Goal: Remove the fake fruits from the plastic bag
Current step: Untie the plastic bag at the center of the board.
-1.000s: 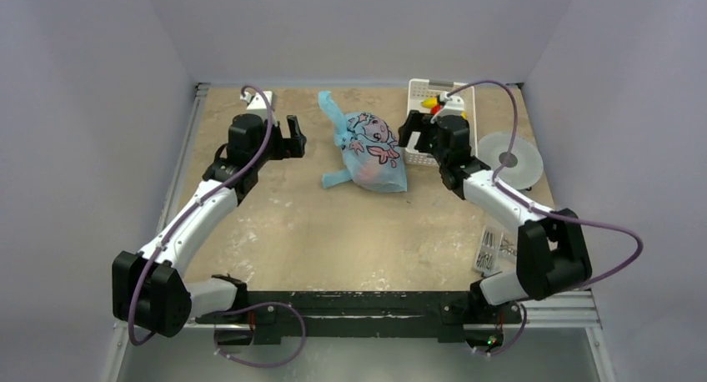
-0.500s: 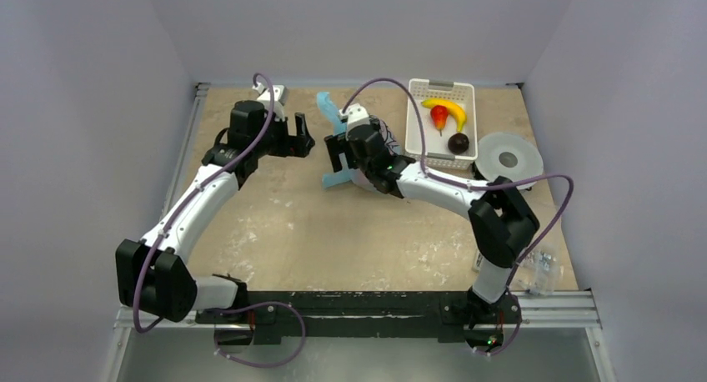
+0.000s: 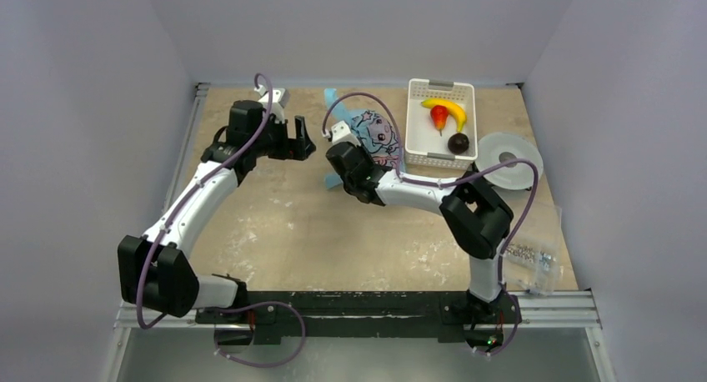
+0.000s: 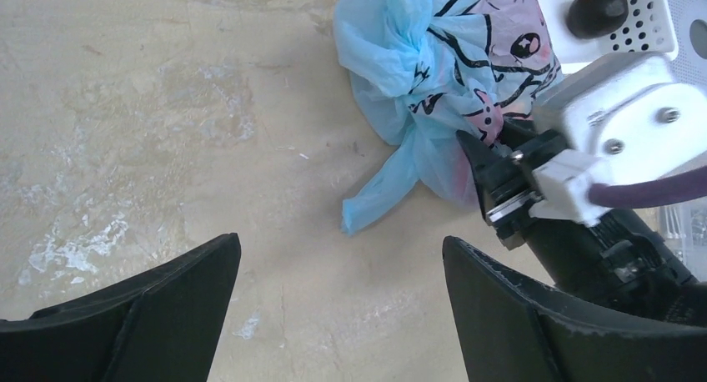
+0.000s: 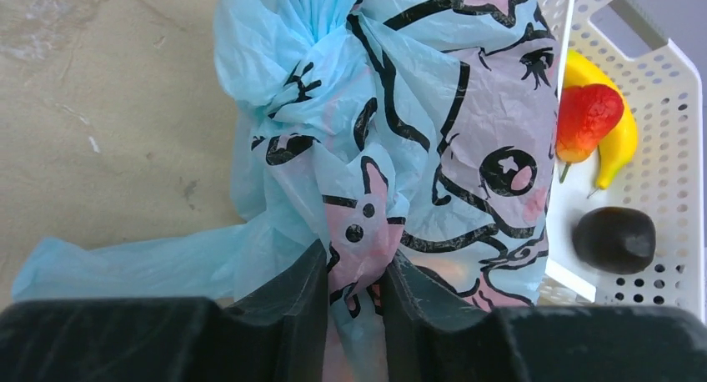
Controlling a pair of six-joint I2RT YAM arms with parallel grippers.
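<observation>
Pinching the plastic bag (image 5: 417, 148) on a scuffed tan table (image 3: 333, 240), right jaws nearly closed; left jaws gape empty

My right gripper (image 5: 357, 269) pinches a fold of the thin light-blue printed plastic bag (image 5: 400, 90), whose bulk lies just ahead of its fingers. Ahead-right of that hand, just beside the bag, sits the white slotted plastic basket (image 5: 667, 73). In it lie a yellow banana (image 5: 621, 144), a small red pear-shaped fruit (image 5: 588, 115) and a dark round fruit (image 5: 615, 238). My left gripper (image 4: 338, 248) hangs spread, with the bag ahead-right of it and apart.
</observation>
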